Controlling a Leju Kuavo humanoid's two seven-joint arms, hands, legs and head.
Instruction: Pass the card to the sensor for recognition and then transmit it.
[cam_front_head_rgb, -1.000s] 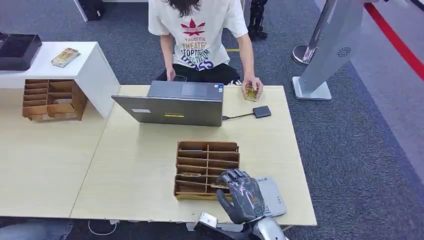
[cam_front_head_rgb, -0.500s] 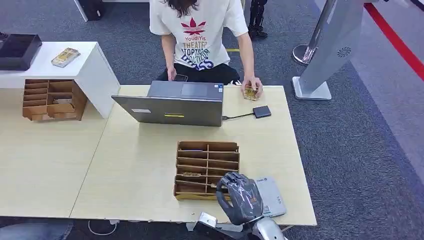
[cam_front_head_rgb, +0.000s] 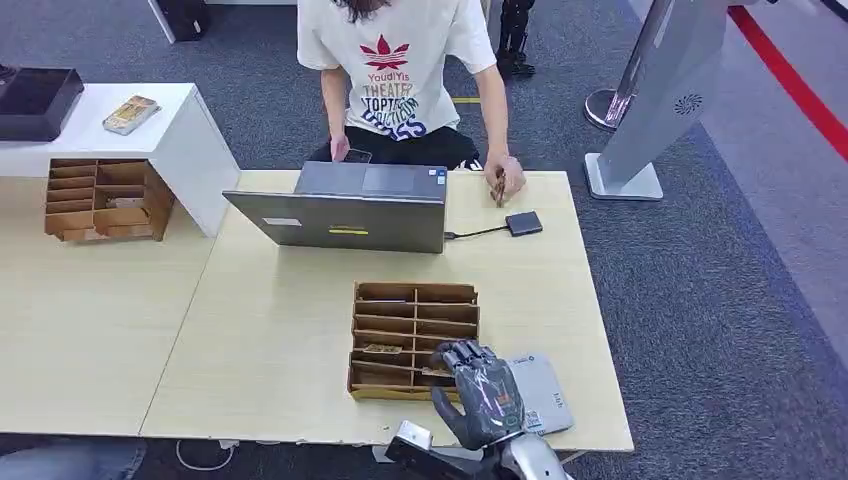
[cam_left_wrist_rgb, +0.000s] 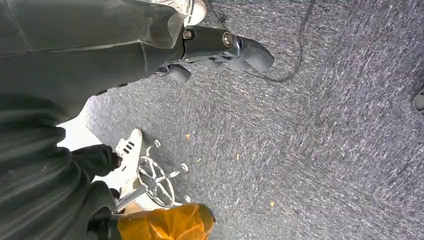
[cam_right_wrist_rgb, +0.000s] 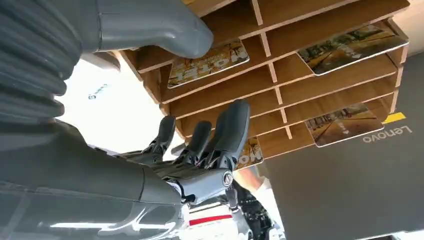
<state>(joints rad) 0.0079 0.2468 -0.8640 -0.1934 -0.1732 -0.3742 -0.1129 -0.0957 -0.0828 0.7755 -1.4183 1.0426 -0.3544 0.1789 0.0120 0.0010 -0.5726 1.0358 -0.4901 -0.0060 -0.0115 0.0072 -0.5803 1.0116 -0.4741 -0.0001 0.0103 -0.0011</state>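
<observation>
Pale wood table (cam_front_head_rgb: 280, 340) on grey carpet (cam_front_head_rgb: 720, 300); a second table abuts on the left with a white stand (cam_front_head_rgb: 170, 130). Wooden card rack (cam_front_head_rgb: 412, 335) sits near the front edge, cards (cam_right_wrist_rgb: 209, 64) lying in several slots. Right hand (cam_front_head_rgb: 480, 392) hovers at the rack's near right corner, fingers (cam_right_wrist_rgb: 231, 131) spread apart before the slots, holding nothing. Grey sensor pad (cam_front_head_rgb: 540, 390) just right of the rack. Laptop (cam_front_head_rgb: 345, 205) farther back; a person (cam_front_head_rgb: 400, 70) sits behind it, one hand (cam_front_head_rgb: 505, 178) on a card at the table's far edge.
</observation>
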